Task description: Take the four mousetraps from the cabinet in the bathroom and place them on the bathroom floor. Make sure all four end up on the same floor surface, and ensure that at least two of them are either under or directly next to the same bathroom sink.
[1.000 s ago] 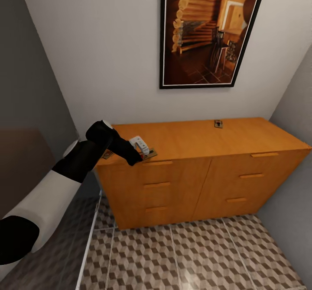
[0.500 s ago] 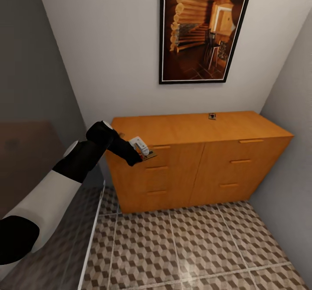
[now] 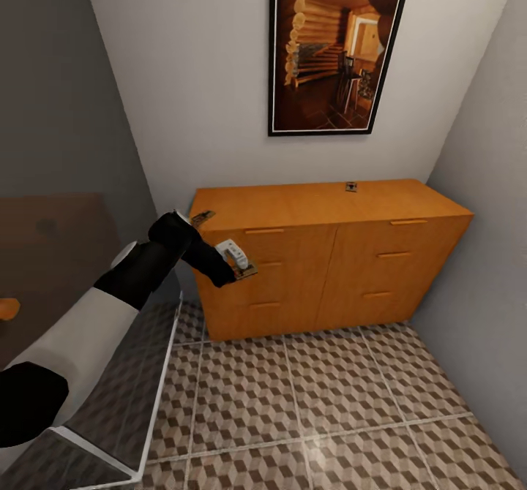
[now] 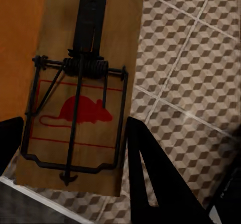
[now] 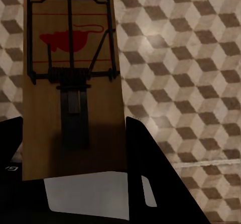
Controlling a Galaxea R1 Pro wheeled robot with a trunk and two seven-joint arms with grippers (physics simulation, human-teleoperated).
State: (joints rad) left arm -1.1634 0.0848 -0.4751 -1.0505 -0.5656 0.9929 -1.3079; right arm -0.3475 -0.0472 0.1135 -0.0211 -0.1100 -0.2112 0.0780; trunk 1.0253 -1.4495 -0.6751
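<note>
Four mousetraps, flat wooden boards with black wire and a red mouse print. One [image 4: 75, 103] is pinched in the left gripper [image 3: 240, 265], one [image 5: 70, 83] in the right gripper [image 5: 73, 184]. Two specks, probably traps, lie on the cabinet [image 3: 329, 256]: far-left [image 3: 202, 217] and far-right [image 3: 351, 186].

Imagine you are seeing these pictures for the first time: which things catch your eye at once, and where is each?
The low orange-brown wooden cabinet stands against the white wall, under a tall dark-framed log-cabin picture. In front of it, the left pincer holds a small flat wooden mousetrap with a red mouse print above the brown-and-cream cube-patterned floor tiles. The right pincer grips a second such mousetrap, and two more lie on the cabinet top.
</note>
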